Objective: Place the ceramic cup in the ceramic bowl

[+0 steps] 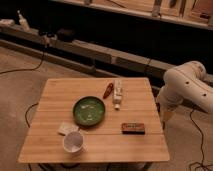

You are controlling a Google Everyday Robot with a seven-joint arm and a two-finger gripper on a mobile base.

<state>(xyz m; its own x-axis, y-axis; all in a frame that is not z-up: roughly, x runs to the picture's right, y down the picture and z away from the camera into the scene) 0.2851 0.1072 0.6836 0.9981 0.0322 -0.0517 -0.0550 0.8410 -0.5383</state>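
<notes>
The ceramic cup (73,142) is small, white and round, and stands upright on the wooden table (135,145) near its front left edge. The ceramic bowl (89,110) is shallow and dark green with pale streaks inside; it sits upright at the table's middle, just behind and to the right of the cup. My white arm (186,86) reaches in from the right. My gripper (164,116) hangs pointing down off the table's right edge, far from cup and bowl, open and holding nothing.
A flat pale pad (66,128) lies right behind the cup. A red pepper-like item (107,91) and a white bottle (117,94) lie behind the bowl. A brown packet (133,128) sits front right. Shelving and cables run along the back.
</notes>
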